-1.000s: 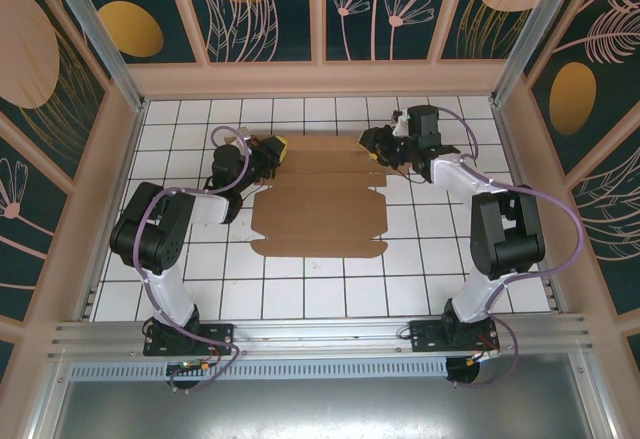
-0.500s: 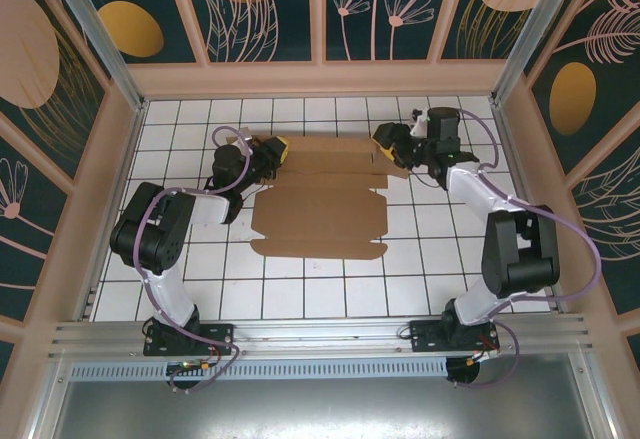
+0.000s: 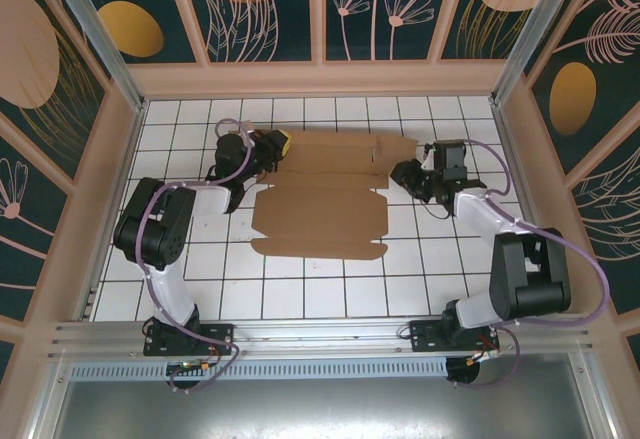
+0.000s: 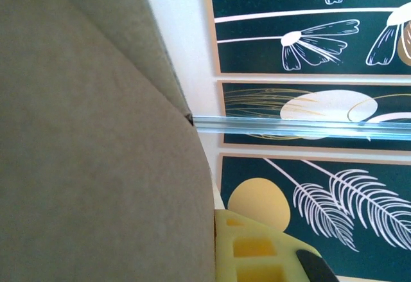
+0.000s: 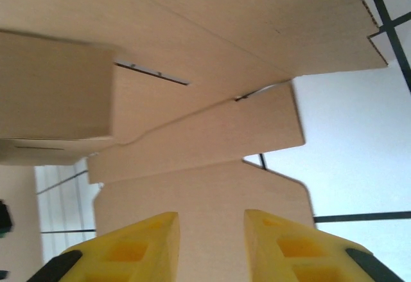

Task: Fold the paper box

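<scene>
The paper box (image 3: 320,209) is a flat brown cardboard sheet with flaps, lying mid-table. My left gripper (image 3: 278,145) is at the sheet's back left corner, shut on a flap there. In the left wrist view the cardboard (image 4: 96,166) presses against one yellow finger (image 4: 257,250) and hides the other. My right gripper (image 3: 403,173) sits at the sheet's right edge. In the right wrist view it (image 5: 212,237) is open, with a rounded side flap (image 5: 205,198) lying flat beyond the gap and nothing held. More panels (image 5: 212,70) spread out further on.
The white tiled table (image 3: 330,289) is bounded by pale wooden walls (image 3: 320,79) with dark patterned panels above. Slanted aluminium posts (image 3: 100,29) stand at the back corners. A metal rail (image 3: 320,334) runs along the near edge by the arm bases.
My right gripper has left the sheet's back right corner and swung right and nearer, to the side flap. The back right flap now lies flatter. The left gripper has stayed clamped, shifting slightly back.
</scene>
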